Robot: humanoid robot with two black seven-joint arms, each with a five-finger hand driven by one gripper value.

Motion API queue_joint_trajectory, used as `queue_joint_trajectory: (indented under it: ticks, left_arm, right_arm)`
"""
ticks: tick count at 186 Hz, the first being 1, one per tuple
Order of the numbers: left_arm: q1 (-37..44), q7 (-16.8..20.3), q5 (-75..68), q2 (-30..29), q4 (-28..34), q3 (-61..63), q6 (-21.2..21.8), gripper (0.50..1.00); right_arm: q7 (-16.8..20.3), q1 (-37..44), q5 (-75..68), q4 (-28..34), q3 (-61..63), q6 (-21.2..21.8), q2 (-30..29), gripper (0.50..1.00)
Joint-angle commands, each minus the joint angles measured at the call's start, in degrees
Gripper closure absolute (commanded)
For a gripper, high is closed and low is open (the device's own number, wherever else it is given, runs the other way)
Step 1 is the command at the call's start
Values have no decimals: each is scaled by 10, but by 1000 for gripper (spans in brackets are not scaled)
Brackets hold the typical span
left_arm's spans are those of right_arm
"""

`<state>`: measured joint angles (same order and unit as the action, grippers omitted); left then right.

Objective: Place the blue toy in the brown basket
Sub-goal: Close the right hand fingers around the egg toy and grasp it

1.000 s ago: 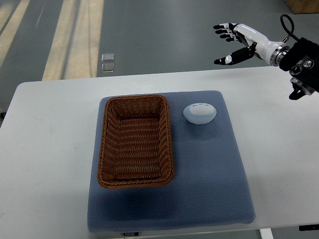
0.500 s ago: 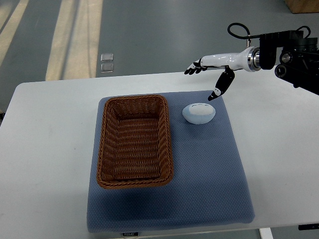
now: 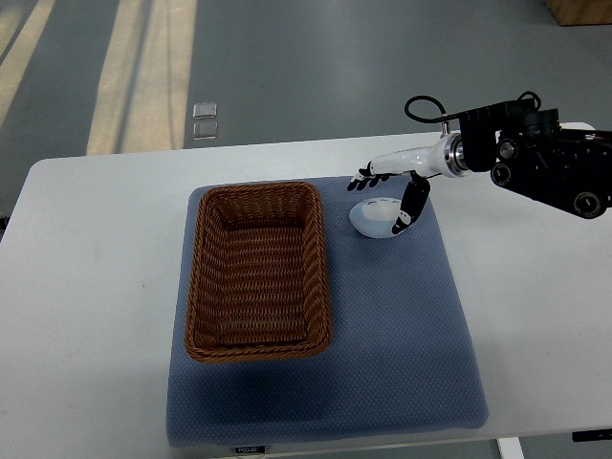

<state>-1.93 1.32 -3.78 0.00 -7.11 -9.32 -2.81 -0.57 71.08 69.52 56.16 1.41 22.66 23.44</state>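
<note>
Brown woven basket (image 3: 260, 271), pale blue toy (image 3: 375, 217) (almost white), blue-grey dotted mat (image 3: 402, 335).

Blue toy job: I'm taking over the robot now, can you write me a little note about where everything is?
Right hand: fingers spread around the blue toy, thumb against its right side, not closed on it yet.
Left hand: out of view.
The toy lies on the blue mat, just right of the brown basket, which holds nothing.
Done: the reach.
Left: grip, lift, carry left, drop into the basket.
</note>
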Motion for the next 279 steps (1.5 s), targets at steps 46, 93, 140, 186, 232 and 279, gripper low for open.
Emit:
queue_joint_trajectory:
  ticks: [46, 93, 140, 186, 232, 279]
  left_arm:
    - [0, 0, 0, 0, 0, 0, 0, 500]
    - [0, 0, 0, 0, 0, 0, 0, 500]
    - [0, 0, 0, 0, 0, 0, 1, 500]
    - [0, 0, 0, 0, 0, 0, 0, 500]
    - [0, 0, 0, 0, 1, 0, 0, 500]
    - [0, 0, 0, 0, 0, 0, 0, 500]
  right_arm:
    - [82, -14, -76, -6, 5, -6, -28, 597]
    - [84, -34, -68, -42, 2, -31, -50, 609]
    - [82, -34, -43, -45, 1, -31, -51, 752]
    - [80, -32, -38, -44, 1, -23, -53, 1000]
    - [79, -11, -42, -44, 3, -20, -42, 1000]
    - [77, 40, -40, -44, 7, -22, -36, 1000]
